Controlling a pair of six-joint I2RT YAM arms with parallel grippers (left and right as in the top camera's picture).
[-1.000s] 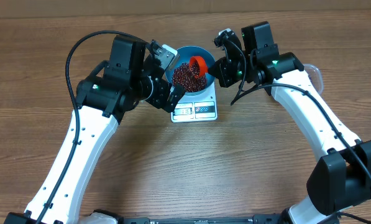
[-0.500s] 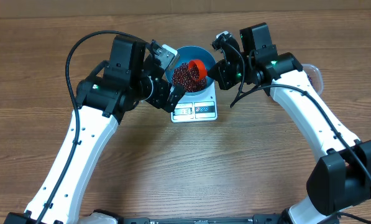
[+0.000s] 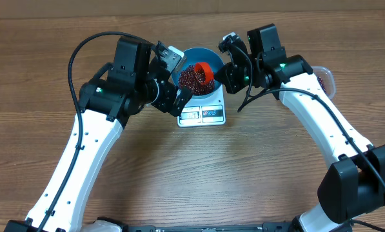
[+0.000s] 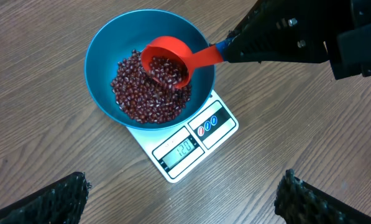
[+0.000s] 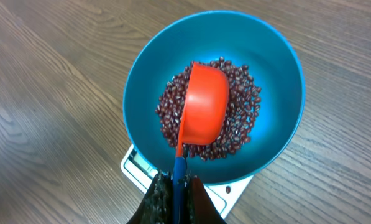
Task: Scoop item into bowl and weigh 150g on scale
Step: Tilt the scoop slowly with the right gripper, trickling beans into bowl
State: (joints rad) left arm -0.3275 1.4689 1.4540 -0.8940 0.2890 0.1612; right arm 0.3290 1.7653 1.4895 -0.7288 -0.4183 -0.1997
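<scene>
Beans [image 4: 141,99]: dark red-brown heap in the bottom of the blue bowl [image 4: 104,50], piled toward the side nearest the scale's display. The bowl sits on the white scale [image 4: 225,127] and is wider than it, so only the front strip w/ the panel sticks out from under the rim. The bowl covers the rest of the platform.

Writing: the display [image 4: 184,148] reads 120 in the L wrist view. Next to it are three small oval buttons [image 4: 207,125], one marked red, two blue. Their print is too small to read, and no brand can be made out.

A red scoop [image 4: 166,59] hangs inside the bowl just over the heap, tipped on its side, w/ some beans in its cup. In the R wrist view only the cup's smooth back shows. Its handle turns blue toward the end and runs out over the bowl rim.

R gripper [image 5: 175,190]: clamped tight on that blue handle end, one finger each side.

L gripper [image 4: 185,202]: jaws spread wide, nothing btwn them. It hovers above scale and bowl, and only the two dark fingertips [image 4: 51,199] show at the bottom corners of its view.

Scale rests on a wood-grain table [image 3: 244,167], btwn the two arms. Behind the R arm a clear tub [image 3: 327,72] peeks out, w/ a few dark beans visible inside, mostly hidden.
</scene>
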